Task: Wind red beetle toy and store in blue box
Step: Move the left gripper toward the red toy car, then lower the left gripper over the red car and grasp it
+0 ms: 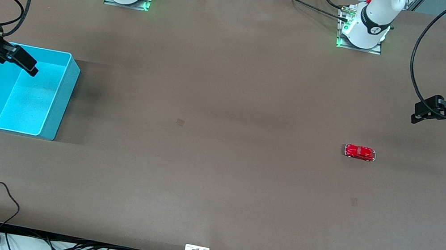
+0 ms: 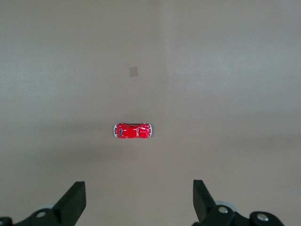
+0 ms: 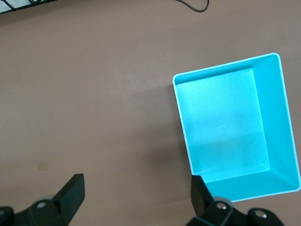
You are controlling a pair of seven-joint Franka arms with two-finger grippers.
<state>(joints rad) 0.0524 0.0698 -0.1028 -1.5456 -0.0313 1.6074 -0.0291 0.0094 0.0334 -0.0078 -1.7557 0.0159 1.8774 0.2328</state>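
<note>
Nothing is done yet: the red beetle toy (image 1: 359,152) sits untouched at mid-right, the blue box (image 1: 52,119) empty, left gripper (image 1: 422,114) and right gripper (image 1: 23,61) both spread.

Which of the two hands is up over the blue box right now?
The right hand: it hangs open over the blue box at its arm's end of the table. The left hand, also open, hangs at the other end, above the red beetle toy.
</note>
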